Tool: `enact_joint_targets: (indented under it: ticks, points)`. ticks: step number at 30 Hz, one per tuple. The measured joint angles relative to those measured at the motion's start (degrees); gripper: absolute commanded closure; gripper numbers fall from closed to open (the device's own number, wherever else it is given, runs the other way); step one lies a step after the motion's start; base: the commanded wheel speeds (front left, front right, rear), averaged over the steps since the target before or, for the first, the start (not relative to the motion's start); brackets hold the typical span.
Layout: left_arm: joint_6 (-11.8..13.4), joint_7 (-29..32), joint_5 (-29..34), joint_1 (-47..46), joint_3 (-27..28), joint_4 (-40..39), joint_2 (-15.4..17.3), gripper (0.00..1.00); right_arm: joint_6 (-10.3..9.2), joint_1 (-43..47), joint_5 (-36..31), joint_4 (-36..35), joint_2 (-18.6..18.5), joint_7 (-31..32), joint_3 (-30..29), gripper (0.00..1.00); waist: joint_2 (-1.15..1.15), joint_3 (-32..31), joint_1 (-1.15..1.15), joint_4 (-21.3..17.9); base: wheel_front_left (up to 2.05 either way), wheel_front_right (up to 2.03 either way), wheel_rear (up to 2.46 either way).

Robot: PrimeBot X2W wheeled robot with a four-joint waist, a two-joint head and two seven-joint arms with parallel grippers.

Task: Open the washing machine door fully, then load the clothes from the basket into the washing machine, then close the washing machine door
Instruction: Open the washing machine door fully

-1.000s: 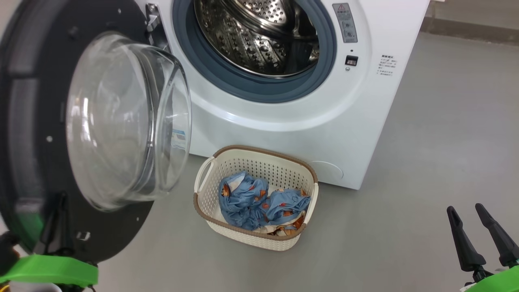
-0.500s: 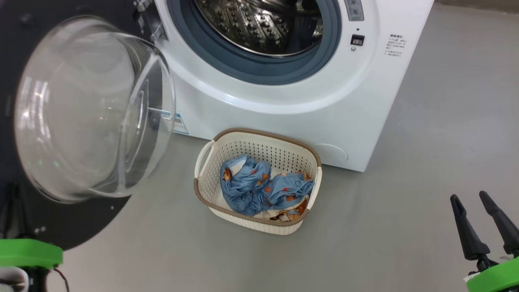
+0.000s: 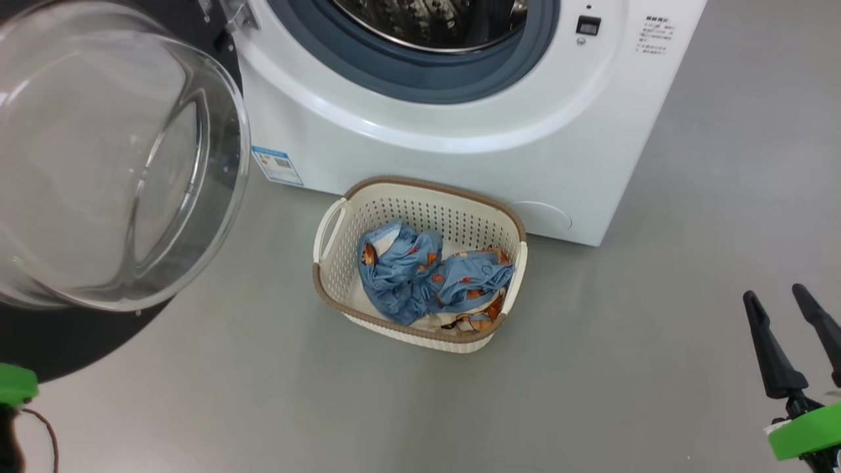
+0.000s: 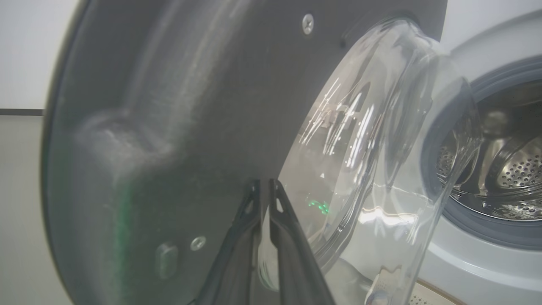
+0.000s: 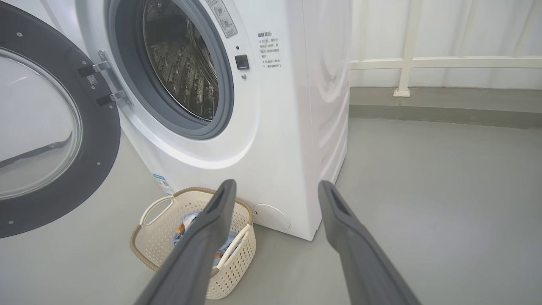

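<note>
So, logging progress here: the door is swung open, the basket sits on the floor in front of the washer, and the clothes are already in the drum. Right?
No: the clothes lie in the basket, not the drum, as the head view shows. The rest holds: door swung open, basket on the floor in front of the washer.

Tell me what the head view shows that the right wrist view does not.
Head view: the whole clothes bundle from above, lying in the basket, and a green left wrist mount. Right wrist view: the washer side panel, a white railing behind, and the grey warning sticker. Both: the washer, its door swung open, the basket at its foot, and the open right gripper.
</note>
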Motion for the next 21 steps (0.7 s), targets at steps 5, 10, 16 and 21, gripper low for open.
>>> enact_joint_targets:
  ticks: [5,10,16,21]
  points:
    - [-0.6,0.0,2.1,-2.4,3.3,2.5,-0.5,1.00,0.00,-1.2,-1.0,-0.3,-0.6,0.0,-0.2,0.00,0.00,1.8,0.00,0.2,0.00,0.00,0.00]
    - [-1.4,0.0,5.1,-4.6,6.7,4.6,-0.7,1.00,0.00,-2.3,-1.0,-0.4,-1.4,0.0,-0.2,0.00,0.00,3.6,0.00,0.4,0.00,0.00,0.00]
    - [-2.3,0.0,8.3,-7.0,9.9,6.9,-1.0,1.00,0.00,-4.3,-1.2,-0.5,-2.3,0.0,0.2,0.00,0.00,5.7,0.00,0.6,0.00,0.00,0.00]
    - [-2.6,0.0,10.2,-8.7,12.0,8.5,-1.6,1.00,0.00,-5.3,-1.2,-0.5,-2.9,0.0,0.6,0.00,0.00,7.4,0.00,0.6,0.00,0.00,0.00]
